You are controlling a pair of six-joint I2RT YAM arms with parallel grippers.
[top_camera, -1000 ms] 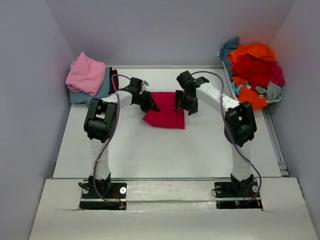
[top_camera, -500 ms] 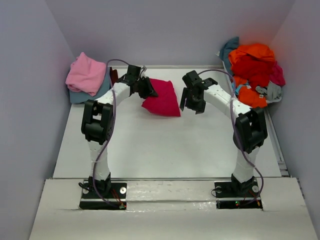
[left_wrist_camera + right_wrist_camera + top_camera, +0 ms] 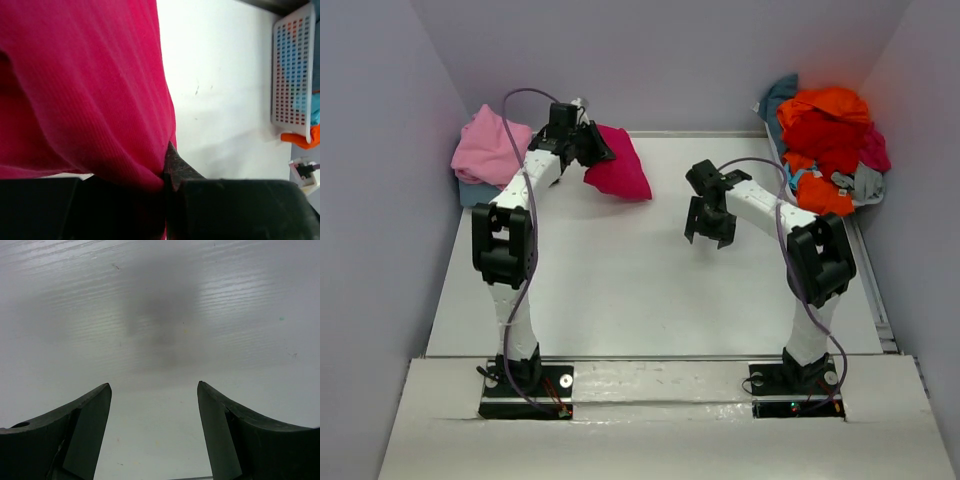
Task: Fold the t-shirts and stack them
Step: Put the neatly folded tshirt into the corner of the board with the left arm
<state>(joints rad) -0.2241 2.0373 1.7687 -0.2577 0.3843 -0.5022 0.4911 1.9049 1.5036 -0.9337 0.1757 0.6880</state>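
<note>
Bunching between the left fingers [image 3: 225, 205] is the magenta-red t-shirt [image 3: 85, 85].

The scene is lit brightly and evenly from above; only soft shadows are cast on the white desk [image 3: 650, 290]. A diffuse grey shadow is seen beyond the right fingers [image 3: 80, 435]. The weave of the magenta-red t-shirt [image 3: 85, 90] is rendered sharply at close range.

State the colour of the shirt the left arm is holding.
Magenta-red; the t-shirt shows best in the left wrist view.
</note>
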